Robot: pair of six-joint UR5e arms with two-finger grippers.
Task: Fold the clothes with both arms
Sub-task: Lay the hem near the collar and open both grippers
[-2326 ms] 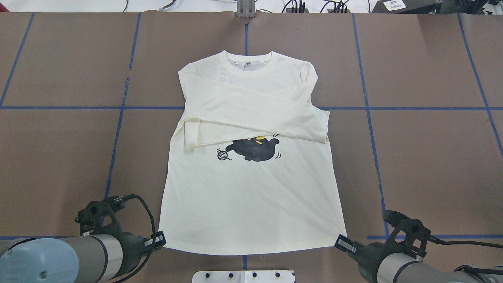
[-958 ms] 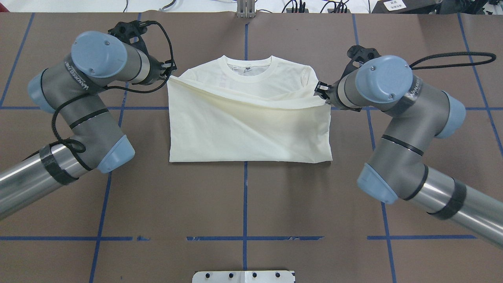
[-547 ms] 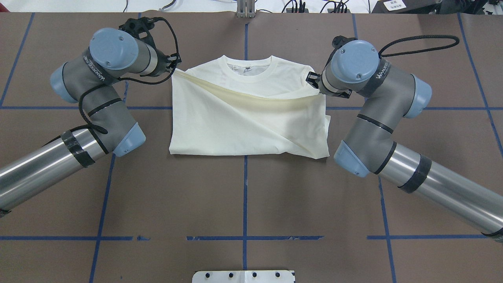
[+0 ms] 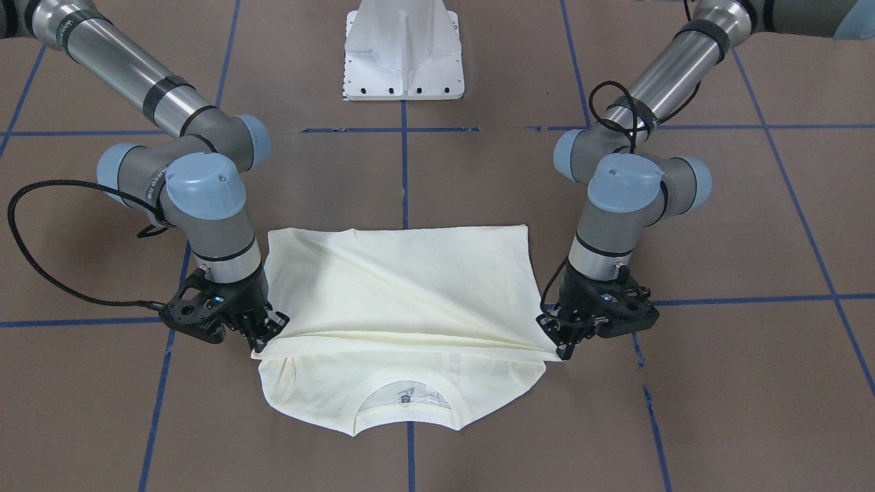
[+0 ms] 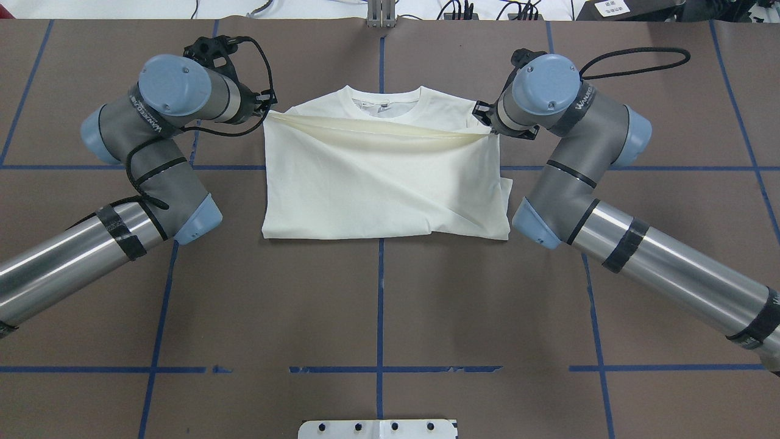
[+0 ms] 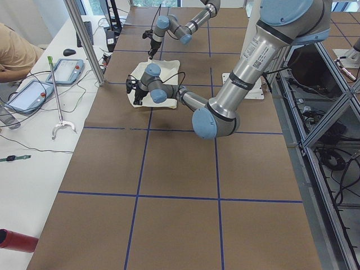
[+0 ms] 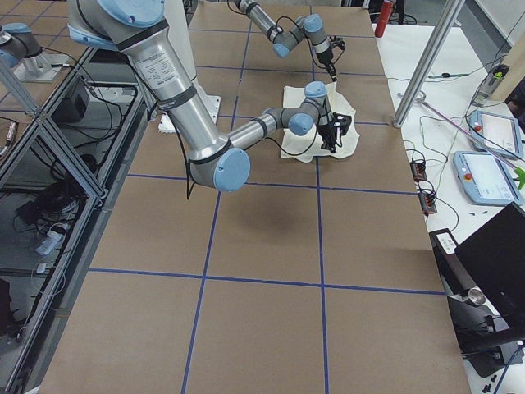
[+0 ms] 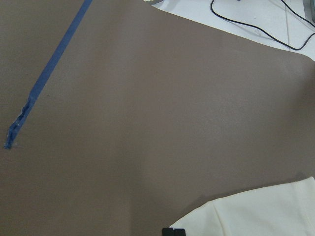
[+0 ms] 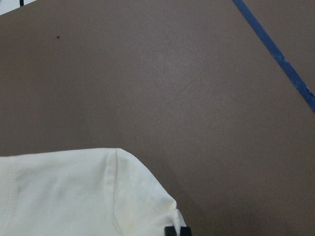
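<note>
The cream T-shirt (image 5: 378, 189) lies folded in half on the brown table, plain back side up, with its ribbed collar (image 5: 382, 103) at the far edge. Its hem is stretched as a taut band just short of the collar. My left gripper (image 5: 266, 111) is shut on the hem's left corner by the shoulder. My right gripper (image 5: 485, 122) is shut on the other corner. In the front-facing view the shirt (image 4: 410, 287) hangs between the left gripper (image 4: 557, 342) and the right gripper (image 4: 270, 328). The print is hidden. Each wrist view shows a shoulder of the shirt (image 8: 266, 211) (image 9: 74, 191).
The white pedestal base (image 5: 378, 428) stands at the near edge. Blue tape lines (image 5: 380, 305) cross the brown table. Beyond the far edge, a side table holds tablets (image 6: 66, 68), cables and a grabber tool, with a person's arm (image 6: 14, 50) beside it.
Both grippers took the hem at the near edge and carried it over the shirt toward the collar. In the last half second the hem moved further toward the collar, most on the right.
</note>
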